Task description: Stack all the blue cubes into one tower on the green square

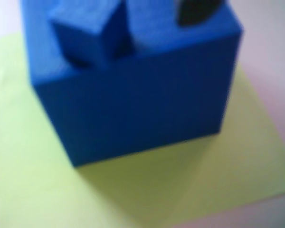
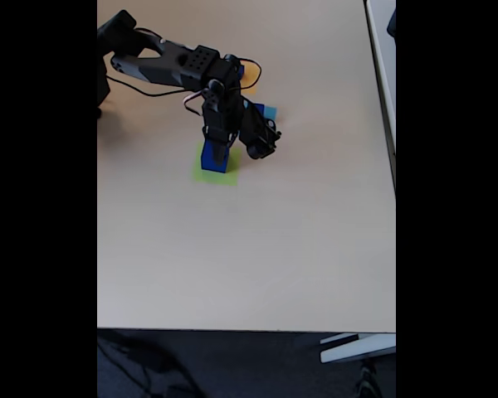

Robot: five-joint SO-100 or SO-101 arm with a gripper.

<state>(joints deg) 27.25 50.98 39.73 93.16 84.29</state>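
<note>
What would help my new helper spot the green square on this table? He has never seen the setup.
On the tan table, look under the black arm near the far side. The green square lies flat there beneath a blue cube. It is lime, unlike the light-blue patch beyond.

1. Large blue cube (image 1: 137, 109) occupies the green square (image 1: 33, 180); a smaller blue cube (image 1: 88, 33) sits atop.
2. Gripper (image 2: 220, 141) crowds the stack from above.
3. Table (image 2: 249, 249) lies open below in the fixed view.
</note>
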